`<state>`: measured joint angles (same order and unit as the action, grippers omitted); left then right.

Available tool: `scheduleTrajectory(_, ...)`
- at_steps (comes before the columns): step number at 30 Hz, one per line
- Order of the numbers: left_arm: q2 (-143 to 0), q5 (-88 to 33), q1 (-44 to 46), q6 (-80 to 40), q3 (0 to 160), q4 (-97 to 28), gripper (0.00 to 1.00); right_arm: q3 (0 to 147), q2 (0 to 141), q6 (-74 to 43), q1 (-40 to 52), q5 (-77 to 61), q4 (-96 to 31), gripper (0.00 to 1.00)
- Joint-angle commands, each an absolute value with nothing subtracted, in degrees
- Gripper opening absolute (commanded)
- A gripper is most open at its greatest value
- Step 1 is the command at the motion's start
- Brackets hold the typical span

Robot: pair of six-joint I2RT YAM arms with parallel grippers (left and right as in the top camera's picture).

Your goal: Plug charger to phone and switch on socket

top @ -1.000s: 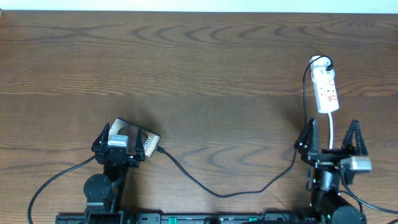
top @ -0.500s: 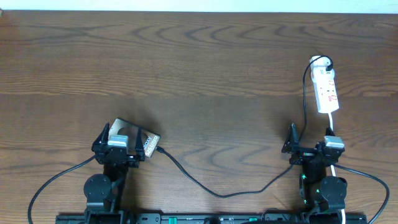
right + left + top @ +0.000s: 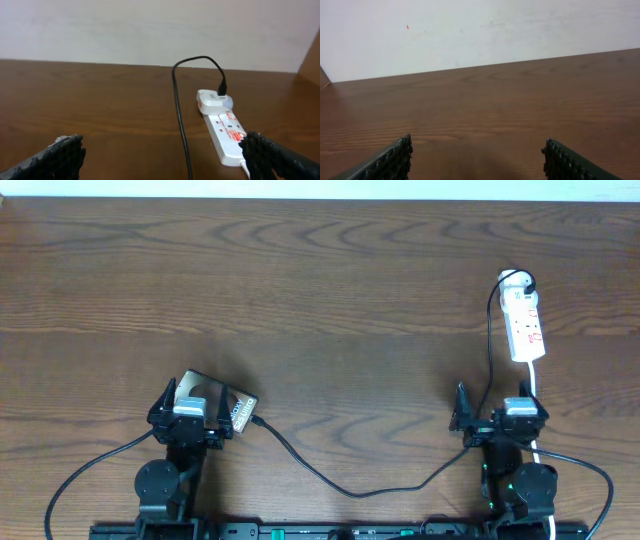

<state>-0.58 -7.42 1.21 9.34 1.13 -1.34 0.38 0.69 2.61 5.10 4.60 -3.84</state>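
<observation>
The phone [image 3: 236, 409] lies at the front left, partly under my left gripper [image 3: 187, 398], its white label end pointing right. The black charger cable [image 3: 350, 488] runs from the phone's right end across the front of the table and up to a white adapter on the socket [image 3: 525, 326] at the far right; whether the tip sits in the phone I cannot tell. My left gripper [image 3: 477, 157] is open and empty; its view shows only bare table. My right gripper [image 3: 497, 412] is open and empty, just in front of the socket [image 3: 226, 135], with the cable [image 3: 181, 125] between its jaws.
The socket's white cord [image 3: 533, 395] runs toward the front past my right gripper. A white wall [image 3: 480, 30] stands behind the table's far edge. Both arm bases sit at the front edge.
My right gripper has turned and shifted left, then settled facing the socket. The left arm, phone and cable have not moved.
</observation>
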Motion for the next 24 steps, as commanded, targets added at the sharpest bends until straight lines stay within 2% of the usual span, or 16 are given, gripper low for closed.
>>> scheduleTrajectory(1,-0.2,-9.4,0.9,10.3,0.3,-3.4,0.82,0.3,0.3,6.5,5.3,1.9,-4.5,0.99)
scheduleTrajectory(24,-0.2,-9.4,0.9,10.3,0.3,-3.4,0.82,0.3,0.3,2.0,5.3,1.5,-4.5,0.99)
